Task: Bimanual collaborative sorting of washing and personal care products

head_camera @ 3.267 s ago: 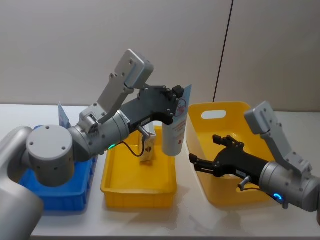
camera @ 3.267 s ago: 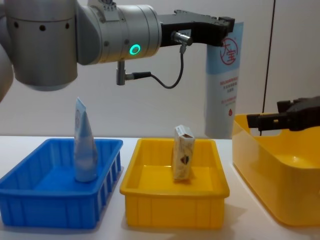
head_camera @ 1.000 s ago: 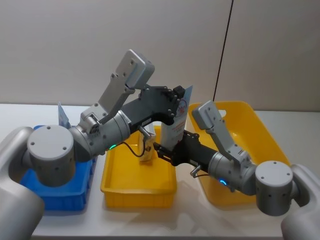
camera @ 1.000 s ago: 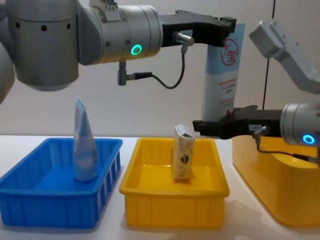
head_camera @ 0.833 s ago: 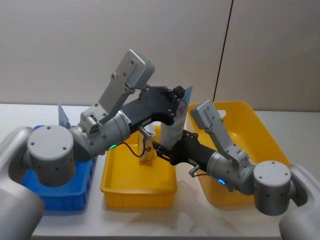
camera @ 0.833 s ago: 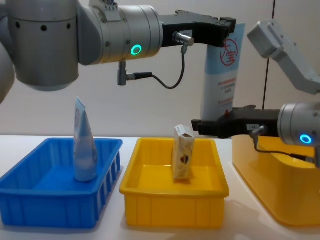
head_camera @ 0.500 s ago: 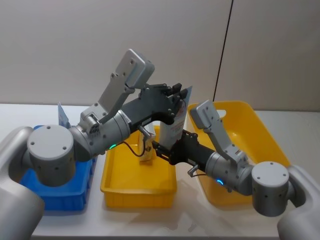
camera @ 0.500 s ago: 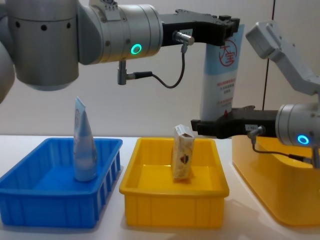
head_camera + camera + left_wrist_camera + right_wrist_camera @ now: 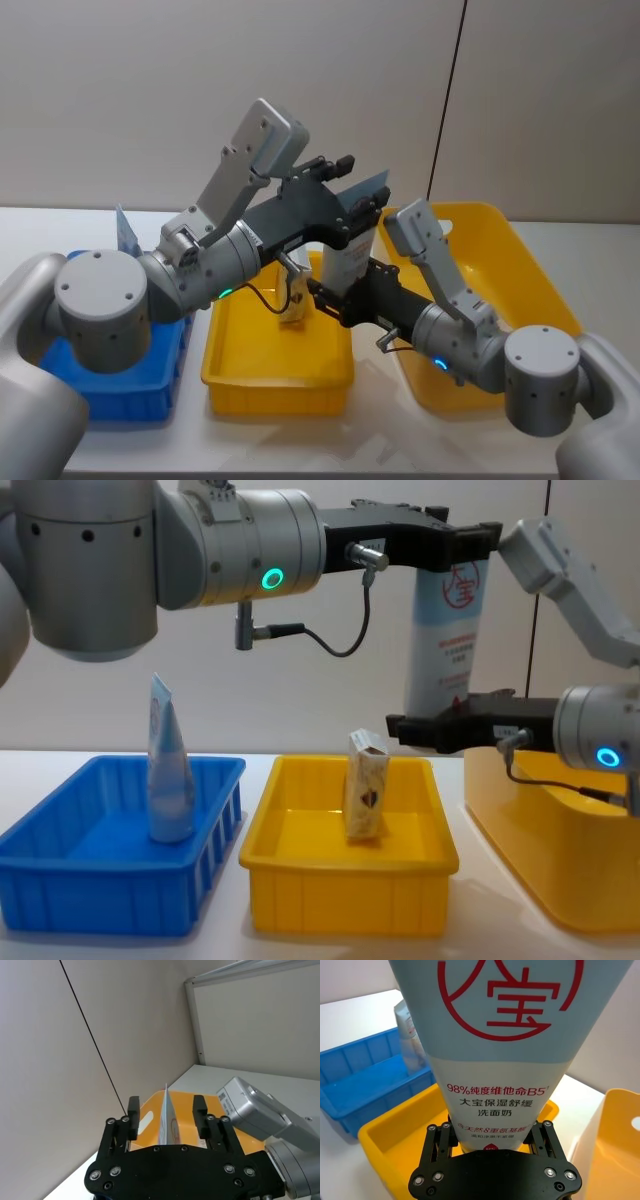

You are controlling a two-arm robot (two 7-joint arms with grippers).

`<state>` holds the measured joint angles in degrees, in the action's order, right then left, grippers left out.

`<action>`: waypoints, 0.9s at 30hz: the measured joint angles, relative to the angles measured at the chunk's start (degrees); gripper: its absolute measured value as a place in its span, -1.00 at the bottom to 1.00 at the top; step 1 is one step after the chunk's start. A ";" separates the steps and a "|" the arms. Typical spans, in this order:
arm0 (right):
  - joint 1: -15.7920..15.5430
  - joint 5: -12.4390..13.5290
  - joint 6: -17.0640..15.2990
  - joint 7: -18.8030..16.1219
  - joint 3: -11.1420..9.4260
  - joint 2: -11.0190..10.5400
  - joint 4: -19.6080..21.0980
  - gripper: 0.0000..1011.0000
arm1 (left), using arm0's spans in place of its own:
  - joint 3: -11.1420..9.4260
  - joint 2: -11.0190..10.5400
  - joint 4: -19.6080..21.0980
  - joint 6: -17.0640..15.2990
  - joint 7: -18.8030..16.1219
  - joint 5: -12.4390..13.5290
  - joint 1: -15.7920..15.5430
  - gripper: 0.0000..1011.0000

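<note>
A tall pale-blue tube (image 9: 446,650) with a red round mark stands upright in the air over the gap between the small yellow tray and the big yellow bin. My left gripper (image 9: 460,540) sits around its flat top end, open, with a gap on each side of the tube (image 9: 166,1122). My right gripper (image 9: 415,730) is shut on the tube's lower end (image 9: 492,1105). A second pale-blue tube (image 9: 170,770) stands in the blue bin. A small cream carton (image 9: 366,798) with a dark logo stands in the small yellow tray.
Three containers stand in a row on the white table: a blue bin (image 9: 60,880) at the left, a small yellow tray (image 9: 350,900) in the middle and a large yellow bin (image 9: 500,250) at the right. A plain wall is behind.
My right gripper came over from the yellow bin and shut on the tube's lower end. In the last half second my left gripper's fingers spread apart off the tube's top.
</note>
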<state>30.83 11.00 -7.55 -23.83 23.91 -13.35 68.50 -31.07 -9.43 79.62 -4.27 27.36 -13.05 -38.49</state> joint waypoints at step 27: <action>-1.27 0.00 -12.04 12.51 -7.13 0.20 2.82 0.26 | 0.01 0.00 -0.01 -0.03 0.00 0.00 0.00 0.98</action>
<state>29.56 10.99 -19.59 -11.32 16.77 -13.15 71.31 -31.06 -9.42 79.61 -4.30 27.36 -13.05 -38.49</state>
